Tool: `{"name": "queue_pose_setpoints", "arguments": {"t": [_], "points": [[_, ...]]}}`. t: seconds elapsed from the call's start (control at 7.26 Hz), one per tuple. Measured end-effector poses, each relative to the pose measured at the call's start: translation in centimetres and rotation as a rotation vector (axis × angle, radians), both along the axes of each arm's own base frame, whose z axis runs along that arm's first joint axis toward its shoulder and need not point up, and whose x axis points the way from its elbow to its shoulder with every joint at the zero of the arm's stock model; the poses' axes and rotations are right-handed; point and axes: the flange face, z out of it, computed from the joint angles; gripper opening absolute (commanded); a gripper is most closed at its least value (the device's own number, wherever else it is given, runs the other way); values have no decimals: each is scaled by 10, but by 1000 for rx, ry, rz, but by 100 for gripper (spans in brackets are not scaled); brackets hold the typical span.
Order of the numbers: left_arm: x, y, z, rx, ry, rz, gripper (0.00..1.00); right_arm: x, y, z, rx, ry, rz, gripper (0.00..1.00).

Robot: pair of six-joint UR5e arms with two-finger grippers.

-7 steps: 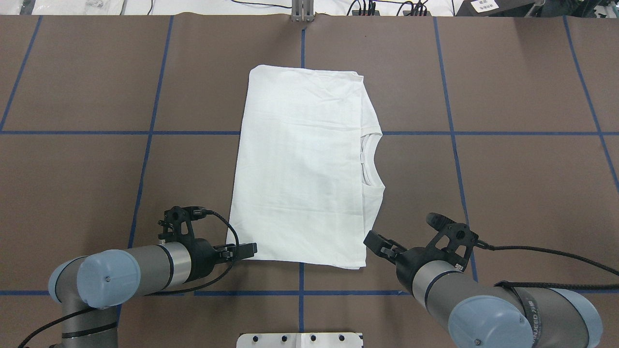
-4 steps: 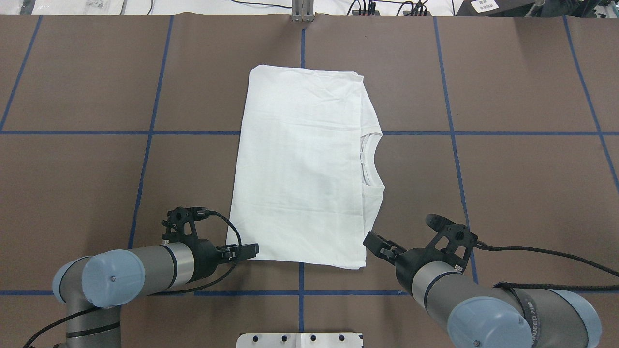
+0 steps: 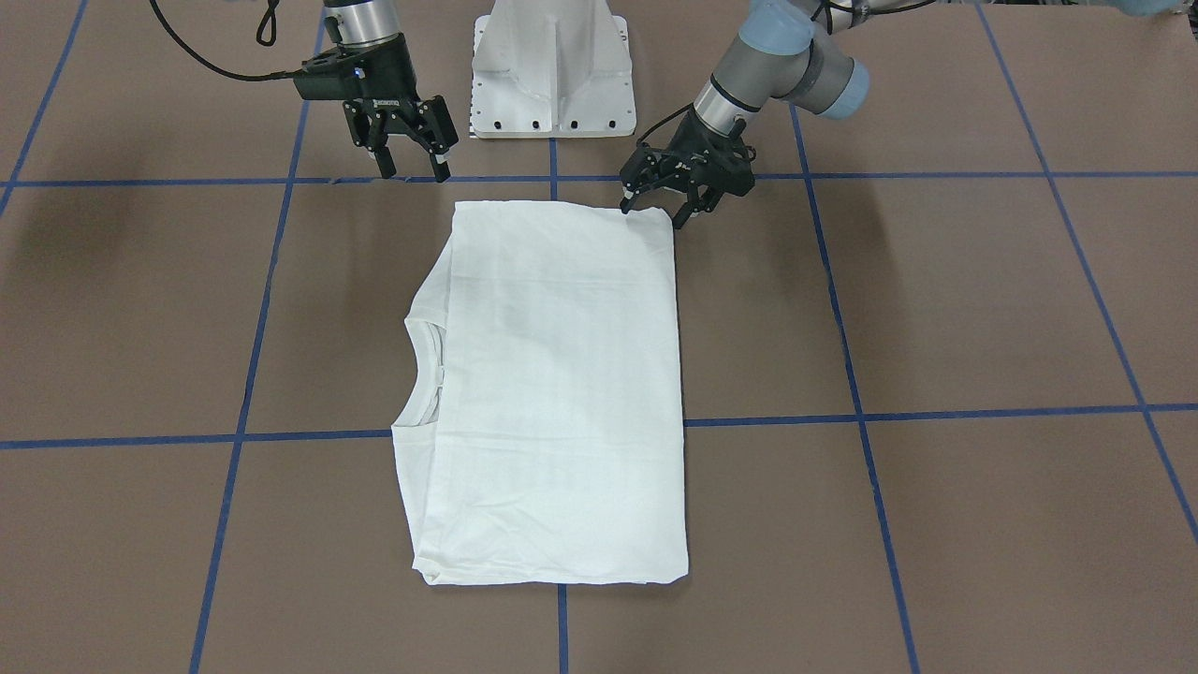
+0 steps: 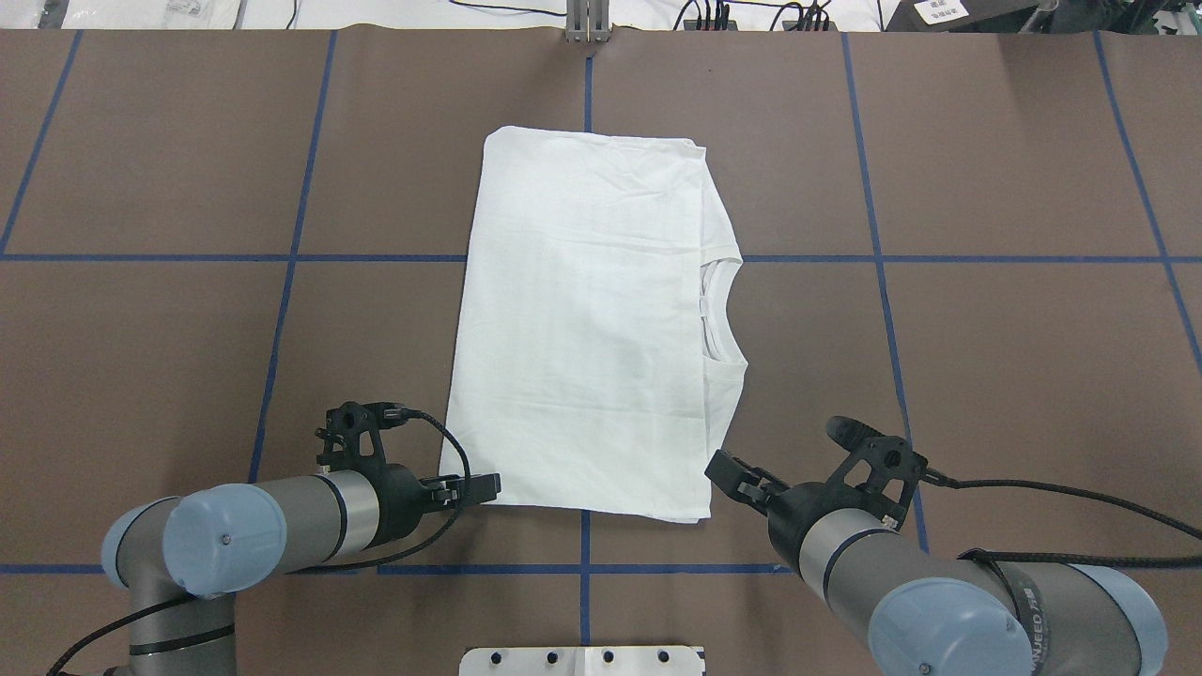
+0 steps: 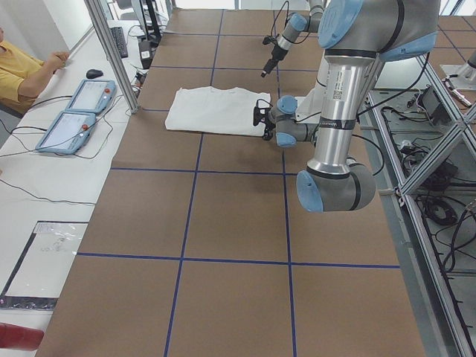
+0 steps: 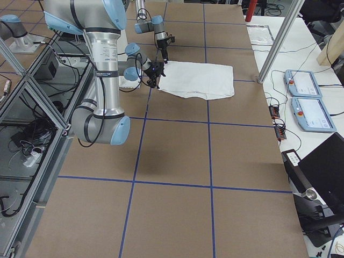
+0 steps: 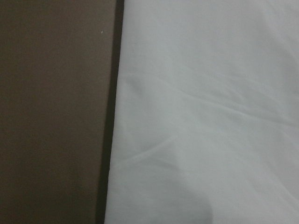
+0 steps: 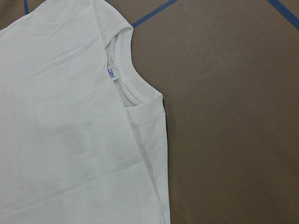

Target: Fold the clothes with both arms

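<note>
Here, folded white shirt (image 4: 582, 319) on table (image 4: 986, 376).

Soft shadows are falling on the table (image 3: 983, 309), and the left wrist view's shirt (image 7: 201, 116) is looking dim, blurry

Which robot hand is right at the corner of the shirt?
The left gripper: its open fingers sit at the white shirt's corner. The right gripper hangs open, apart from the shirt.

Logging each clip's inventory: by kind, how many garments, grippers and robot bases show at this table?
white shirt: 1
grippers, the left gripper and the right gripper: 2
pedestal base: 1
Total: 4
</note>
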Motion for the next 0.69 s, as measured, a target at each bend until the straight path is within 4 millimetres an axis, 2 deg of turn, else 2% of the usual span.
{"name": "queue_pose_setpoints", "arguments": {"t": [0.14, 0.28, 0.41, 0.69], "points": [[0, 0, 0, 0, -1, 0, 42, 0, 0, 0, 0, 1, -1, 100], [0, 0, 0, 0, -2, 0, 15, -1, 1, 0, 1, 1, -1, 100], [0, 0, 0, 0, -2, 0, 0, -1, 1, 1, 2, 2, 0, 100], [0, 1, 0, 1, -1, 2, 0, -3, 2, 2, 5, 7, 1, 100]]}}
